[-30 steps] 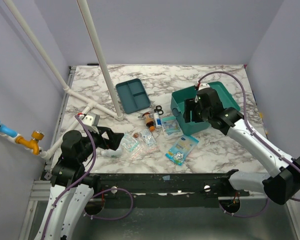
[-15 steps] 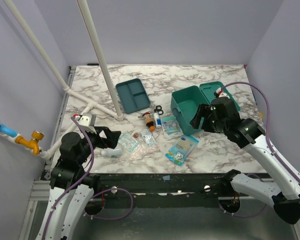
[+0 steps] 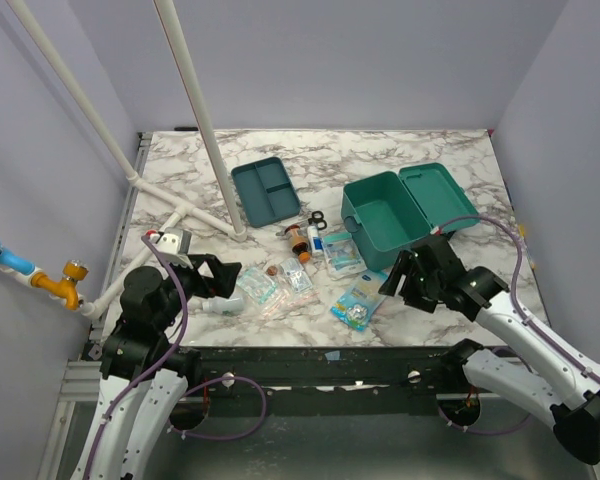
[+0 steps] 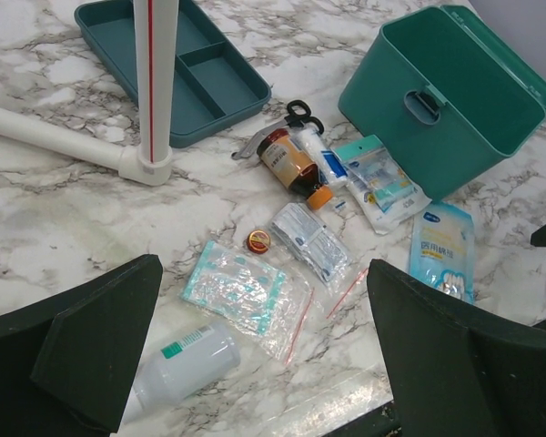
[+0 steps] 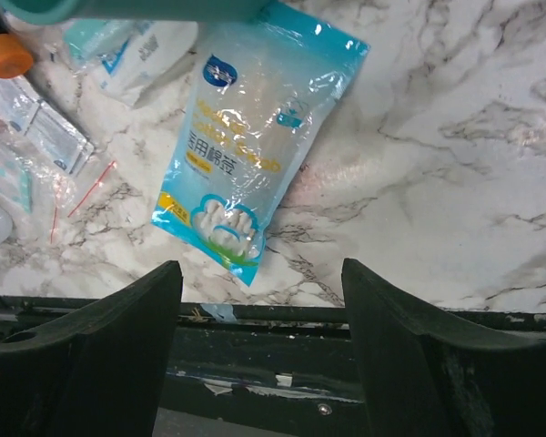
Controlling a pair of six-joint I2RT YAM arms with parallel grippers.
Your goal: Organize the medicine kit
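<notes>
Fingers (image 4: 91, 350) of the left gripper (image 3: 216, 275) spread wide, nothing between them; right gripper (image 5: 259, 273) same, wide apart and empty, hanging over the blue pouch (image 5: 255, 127) near the table's front edge. Medicine kit (image 4: 455, 146) sits right of centre on the marble table (image 3: 450, 150), behind the right gripper, lid swung back. Progress looks like near zero: the supplies lie loose on the table, namely pouch, clear packets (image 4: 246, 291), brown bottle (image 4: 287, 159), white bottle (image 4: 187, 360), small round tin (image 4: 257, 240) and scissors (image 3: 317, 218). Divided tray (image 3: 265, 190) is apart from the kit, also bare. Left to do: load everything, probably seat the tray, close the lid. Top view alone shows the kit floor bare; left wrist shows mostly its outer wall but gives the white bottle clearly; right wrist catches only the kit's lower edge.
</notes>
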